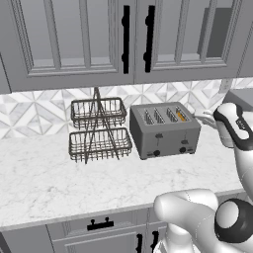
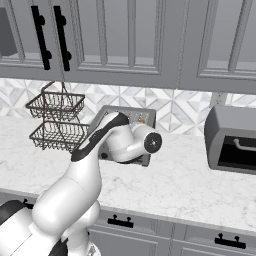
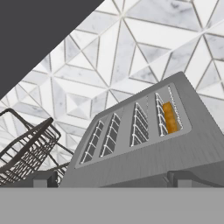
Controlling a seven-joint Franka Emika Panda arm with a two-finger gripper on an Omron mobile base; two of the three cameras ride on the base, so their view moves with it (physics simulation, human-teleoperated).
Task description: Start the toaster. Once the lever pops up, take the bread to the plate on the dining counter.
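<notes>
The grey four-slot toaster [image 1: 165, 131] stands on the marble worktop against the tiled wall. The tan-orange bread [image 1: 182, 115] sits in its rightmost slot, and it also shows in the hand view, where the bread [image 3: 169, 117] lies low in the toaster [image 3: 144, 144]. Of the two dark levers [image 1: 159, 136] on the toaster's front, the left one sits high, above the knobs, and the right one is pushed down. My gripper [image 3: 113, 178] hovers just in front of and above the toaster, jaws wide open and empty. In the right base view my arm covers most of the toaster [image 2: 135, 116]. The plate and the dining counter are out of view.
A two-tier wire basket rack [image 1: 99, 129] stands close to the toaster's left. A grey oven-like appliance [image 2: 232, 140] sits farther right on the worktop. Wall cabinets [image 1: 126, 39] hang overhead. The worktop's front edge [image 1: 74, 215] runs below.
</notes>
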